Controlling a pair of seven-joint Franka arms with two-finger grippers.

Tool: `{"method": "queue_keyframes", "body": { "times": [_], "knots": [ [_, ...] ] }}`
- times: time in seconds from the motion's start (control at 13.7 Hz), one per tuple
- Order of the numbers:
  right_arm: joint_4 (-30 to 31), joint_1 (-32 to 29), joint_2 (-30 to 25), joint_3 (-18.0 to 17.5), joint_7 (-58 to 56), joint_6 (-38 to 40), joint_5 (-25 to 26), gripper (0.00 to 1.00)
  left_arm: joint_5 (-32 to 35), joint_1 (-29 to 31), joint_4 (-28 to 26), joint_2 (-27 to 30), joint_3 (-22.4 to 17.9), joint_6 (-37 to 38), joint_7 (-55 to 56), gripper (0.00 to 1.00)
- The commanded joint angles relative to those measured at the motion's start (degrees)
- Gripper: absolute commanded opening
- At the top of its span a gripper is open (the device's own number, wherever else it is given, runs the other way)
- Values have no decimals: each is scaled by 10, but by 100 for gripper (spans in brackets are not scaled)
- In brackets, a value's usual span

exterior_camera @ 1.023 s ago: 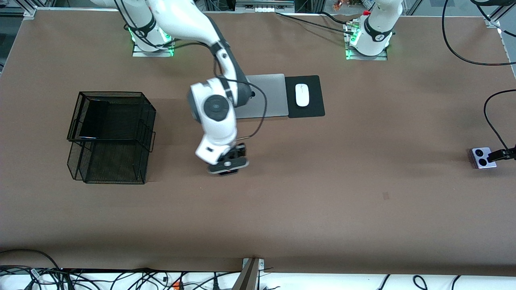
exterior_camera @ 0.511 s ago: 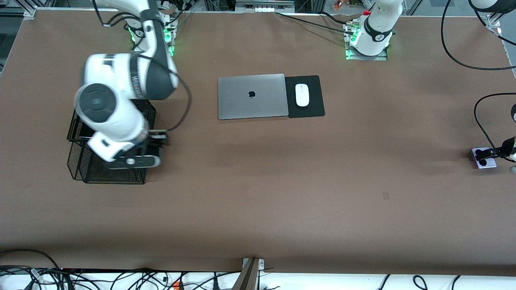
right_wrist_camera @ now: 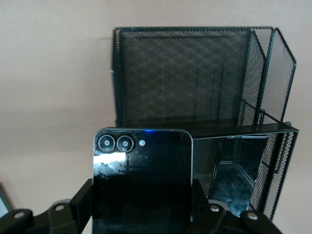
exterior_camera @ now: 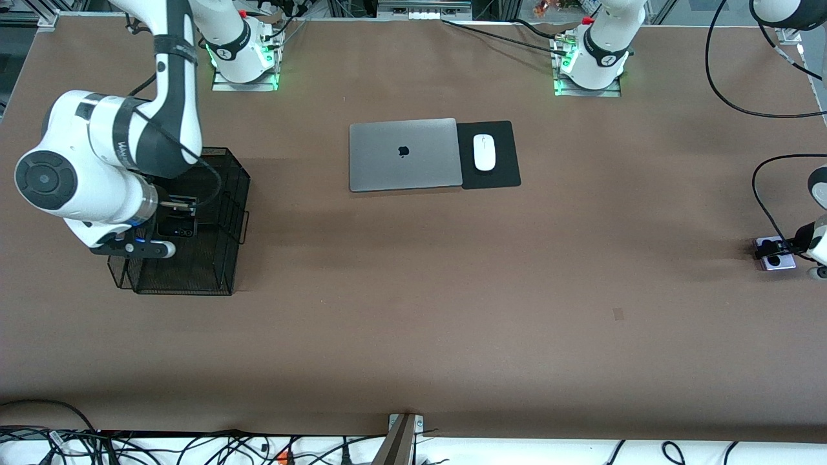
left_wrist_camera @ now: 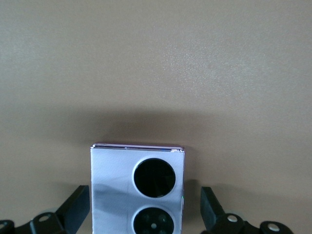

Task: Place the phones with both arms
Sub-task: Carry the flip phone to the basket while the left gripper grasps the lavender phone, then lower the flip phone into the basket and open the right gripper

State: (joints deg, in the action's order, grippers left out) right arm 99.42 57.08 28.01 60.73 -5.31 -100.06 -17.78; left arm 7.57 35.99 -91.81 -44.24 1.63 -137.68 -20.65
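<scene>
My right gripper (exterior_camera: pixel 176 218) hangs over the black mesh organiser (exterior_camera: pixel 223 194) at the right arm's end of the table. It is shut on the small dark square flip phone (right_wrist_camera: pixel 141 180), whose two lenses face the wrist camera. A glossy long black slab (right_wrist_camera: pixel 240 168) lies inside the organiser. At the left arm's end, the lavender-white phone (exterior_camera: pixel 774 255) with two black lenses lies flat on the table. My left gripper (left_wrist_camera: pixel 144 214) is open and straddles it, with a finger (left_wrist_camera: pixel 75 212) standing clear on each side.
A closed silver laptop (exterior_camera: pixel 404 154) lies mid-table toward the bases, with a white mouse (exterior_camera: pixel 484 152) on a black pad (exterior_camera: pixel 504 168) beside it. Black cables (exterior_camera: pixel 762 194) trail near the left gripper. Brown tabletop spreads between the organiser and the lavender phone.
The right arm swung from the table's middle to over the mesh organiser, carrying the dark flip phone. The left gripper shifted slightly around the lavender phone.
</scene>
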Motion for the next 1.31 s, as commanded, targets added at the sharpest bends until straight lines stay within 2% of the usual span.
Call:
{"method": "queue_keyframes", "body": {
  "times": [0.0,0.07,0.37,0.8,0.88,0.95,1.1,1.17,1.24],
  "knots": [
    [123,15,-90,3,-19,-85,3,3,-3,7,-3,1,6,-10,-13,100],
    [149,15,-102,3,-21,-104,3,3,-2,6,-3,1,6,-10,-14,100],
    [182,15,-99,0,-14,-112,1,4,-1,7,-1,-6,4,-12,-15,100],
    [184,15,-76,-3,1,-120,-8,5,-1,17,4,-15,2,-25,-35,100],
    [184,15,-74,-3,1,-119,-8,13,-2,17,4,-19,2,-32,-35,100],
    [184,15,-74,-3,1,-117,-8,30,-2,17,4,-22,2,-42,-35,100],
    [184,15,-74,-3,1,-117,-8,82,-4,17,5,-29,2,-44,-33,100],
    [183,15,-74,-3,1,-116,-8,91,-6,17,6,-30,3,-44,-32,93],
    [180,15,-74,-3,1,-114,-8,99,-7,17,6,-31,2,-44,-29,76]
  ]
}}
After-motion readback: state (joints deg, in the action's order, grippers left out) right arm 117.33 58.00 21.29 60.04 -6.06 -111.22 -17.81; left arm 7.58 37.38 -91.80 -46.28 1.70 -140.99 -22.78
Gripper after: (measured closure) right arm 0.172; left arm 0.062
